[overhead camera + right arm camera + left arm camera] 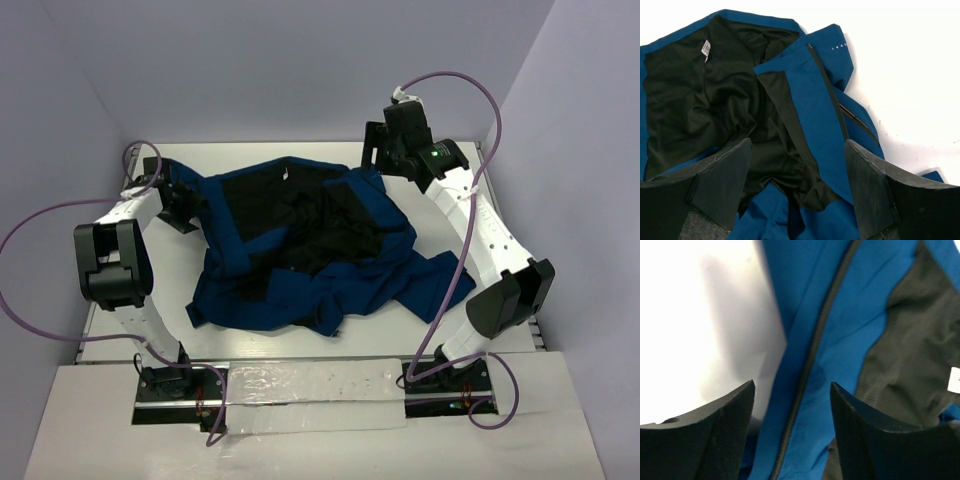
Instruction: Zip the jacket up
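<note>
The jacket (262, 298) lies crumpled and open in the middle of the table, blue outside with its black lining (300, 225) facing up. My left gripper (188, 206) is at its left edge. In the left wrist view the gripper (792, 390) is open, and a blue front edge (855, 315) with its dark zipper strip (812, 345) runs between the fingers. My right gripper (373, 152) is open above the jacket's far right corner. In the right wrist view it (797, 145) is empty over a folded blue flap (815, 100) that carries a zipper strip (827, 85).
The white table (300, 160) is enclosed by pale walls at the back and both sides. Purple cables (455, 280) loop from both arms, one hanging over the jacket's right sleeve. A white label (705, 48) sits on the lining near the far edge.
</note>
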Available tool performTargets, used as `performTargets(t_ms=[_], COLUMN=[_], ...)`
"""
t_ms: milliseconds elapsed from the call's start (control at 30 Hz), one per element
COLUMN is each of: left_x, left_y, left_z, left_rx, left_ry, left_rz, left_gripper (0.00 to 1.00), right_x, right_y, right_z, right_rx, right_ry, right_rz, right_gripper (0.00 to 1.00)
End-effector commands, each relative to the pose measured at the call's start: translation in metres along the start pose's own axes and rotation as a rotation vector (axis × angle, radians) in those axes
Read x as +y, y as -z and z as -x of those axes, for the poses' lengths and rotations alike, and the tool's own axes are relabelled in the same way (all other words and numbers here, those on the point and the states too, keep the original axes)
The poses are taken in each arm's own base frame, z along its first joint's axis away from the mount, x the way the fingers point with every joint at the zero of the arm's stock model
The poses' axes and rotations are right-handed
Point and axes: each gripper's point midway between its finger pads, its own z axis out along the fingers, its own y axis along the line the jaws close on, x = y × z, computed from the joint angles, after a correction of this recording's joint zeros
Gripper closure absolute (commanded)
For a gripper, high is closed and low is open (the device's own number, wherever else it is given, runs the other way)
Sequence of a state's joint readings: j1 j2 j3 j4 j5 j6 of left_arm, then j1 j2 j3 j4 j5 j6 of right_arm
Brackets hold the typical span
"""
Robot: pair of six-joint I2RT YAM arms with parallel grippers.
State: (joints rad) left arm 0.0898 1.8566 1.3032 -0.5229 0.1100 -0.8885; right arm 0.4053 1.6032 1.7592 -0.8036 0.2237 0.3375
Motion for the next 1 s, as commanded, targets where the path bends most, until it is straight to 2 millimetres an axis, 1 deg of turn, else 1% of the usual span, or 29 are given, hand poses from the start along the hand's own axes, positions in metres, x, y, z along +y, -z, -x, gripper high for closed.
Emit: performTargets(t_ms=[0,100,167,233,367,433,500,633,733,800,900,933,967], left_x=[-0.033,-0.034,-0.030,-0.033,-0.047,-0.049,-0.051,-0.040,-0.034,-0.030,-0.029,-0.029,-0.031], left_y=[0.023,0.023,0.018,0.010,-0.004,-0.018,-0.023,-0.038,-0.047,-0.052,-0.057,-0.057,-0.058], left_z=[0.037,0.046,0.051,0.055,0.054,0.050,0.052,0.053,0.048,0.044,0.038,0.037,0.036], left_rx=[-0.140,-0.179,-0.203,-0.215,-0.215,-0.194,-0.182,-0.177,-0.161,-0.147,-0.127,-0.123,-0.118], left_ry=[-0.034,-0.069,-0.093,-0.117,-0.170,-0.186,-0.189,-0.186,-0.194,-0.194,-0.192,-0.191,-0.191], left_rz=[-0.077,-0.033,0.015,0.045,0.055,0.065,0.085,0.141,0.153,0.158,0.146,0.139,0.127], left_gripper=[0.29,0.26,0.23,0.22,0.25,0.27,0.29,0.30,0.31,0.34,0.44,0.49,0.56], right_x=[0.001,0.003,0.004,0.005,0.006,0.006,0.004,0.003,0.003,0.002,0.004,0.005,0.006], right_y=[0.010,0.006,0.005,0.003,0.000,-0.001,-0.002,-0.003,-0.003,-0.003,-0.004,-0.004,-0.003], right_z=[0.008,0.007,0.008,0.008,0.007,0.005,0.004,0.002,0.001,0.002,0.002,0.003,0.003], right_rx=[-0.028,-0.022,-0.019,-0.015,-0.005,0.001,0.009,0.017,0.016,0.013,0.014,0.012,0.014], right_ry=[0.011,0.011,0.010,0.011,0.015,0.019,0.020,0.023,0.025,0.020,0.018,0.018,0.019], right_rz=[0.017,0.022,0.027,0.028,0.024,0.020,0.009,0.003,0.001,-0.003,0.005,0.008,0.008], right_gripper=[0.18,0.18,0.18,0.18,0.18,0.18,0.19,0.19,0.19,0.19,0.19,0.19,0.19])
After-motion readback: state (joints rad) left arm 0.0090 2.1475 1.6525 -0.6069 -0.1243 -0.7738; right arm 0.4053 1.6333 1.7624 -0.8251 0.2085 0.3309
